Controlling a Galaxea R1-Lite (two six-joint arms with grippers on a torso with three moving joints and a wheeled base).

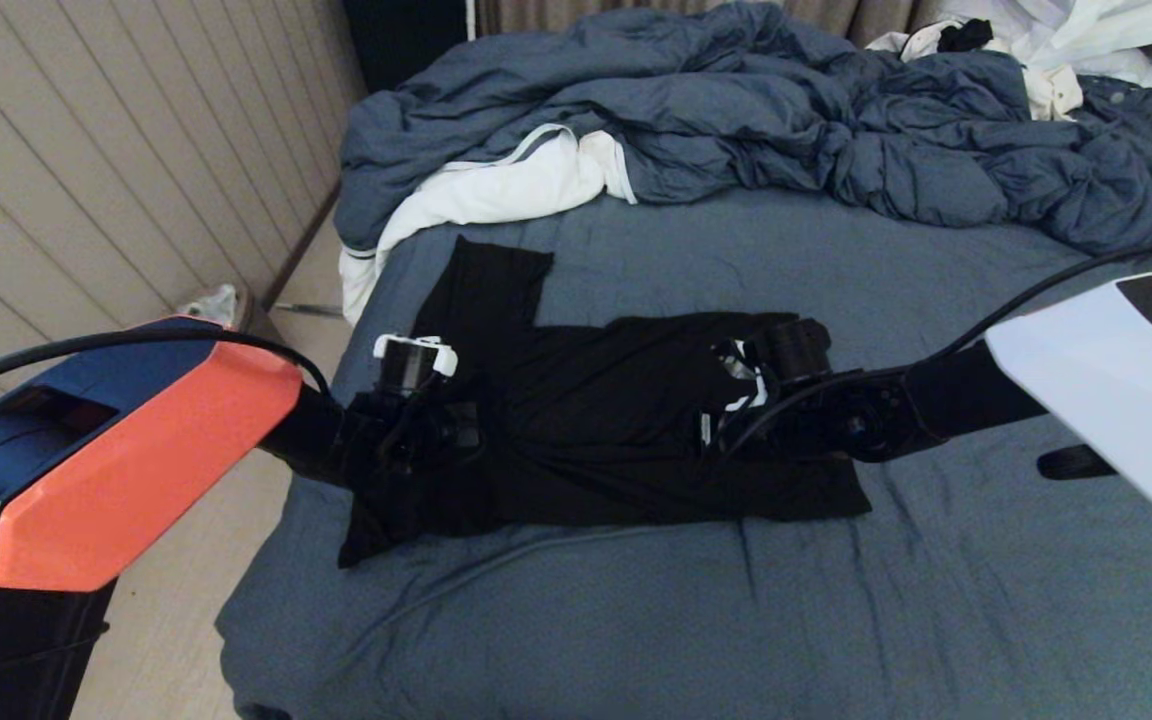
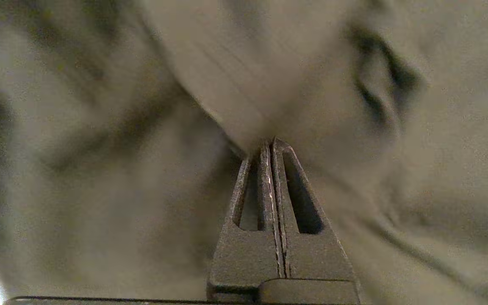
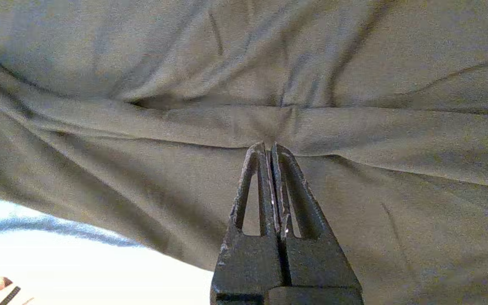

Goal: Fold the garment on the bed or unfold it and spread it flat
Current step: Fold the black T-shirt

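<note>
The black shirt [image 1: 586, 420] lies on the bed [image 1: 636, 620], near its left edge. The left claw [image 2: 269, 146] is pinched tight on the shirt's left side. The right claw [image 3: 268, 148] is pinched tight on a fold at its right side. Farther back sit a white cloth [image 1: 496, 190] and a puffy duvet [image 1: 786, 110].

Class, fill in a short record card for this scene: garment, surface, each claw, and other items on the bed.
garment: black T-shirt, lying partly folded on the bed
surface: bed with slate-blue sheet
left claw: shut on the T-shirt's fabric
right claw: shut on a fold of the T-shirt
other items: blue-grey duvet, white cloth
</note>
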